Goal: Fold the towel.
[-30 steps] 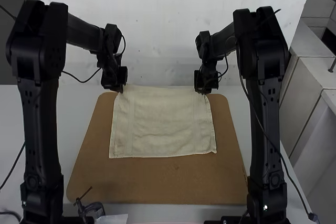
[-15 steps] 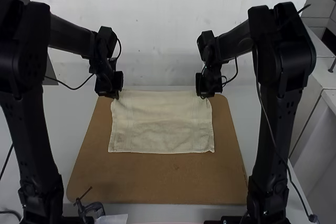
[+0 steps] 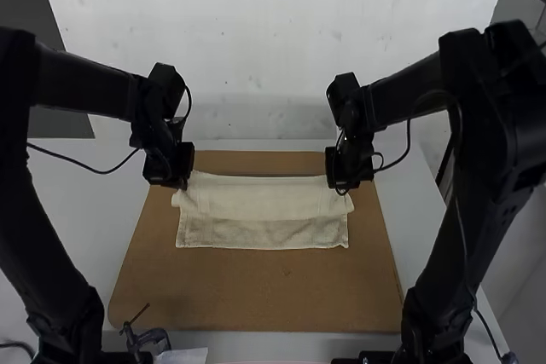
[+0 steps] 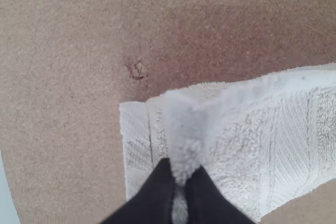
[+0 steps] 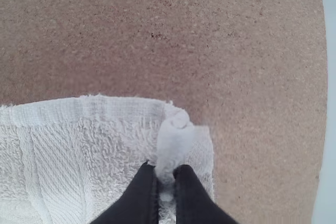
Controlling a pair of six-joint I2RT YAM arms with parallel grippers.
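The towel (image 3: 260, 198) is on the brown board (image 3: 256, 296), which sits on the bench (image 3: 94, 210); its near strip lies flat, with the rest doubled or hanging above it. The left claw (image 4: 180, 179) is clamped on the towel's left corner, its fingers pinching a gathered tip of cloth. The right claw (image 5: 167, 177) has the right corner pinched the same way. Holding both corners level and well apart likely keeps the edge between them taut, so the layer can come down square rather than bunched. The step in hand looks like the first fold, far edge toward near, and only partway done. Next, both claws should travel evenly nearward, then lower and let go; if one leads, the fold may skew.
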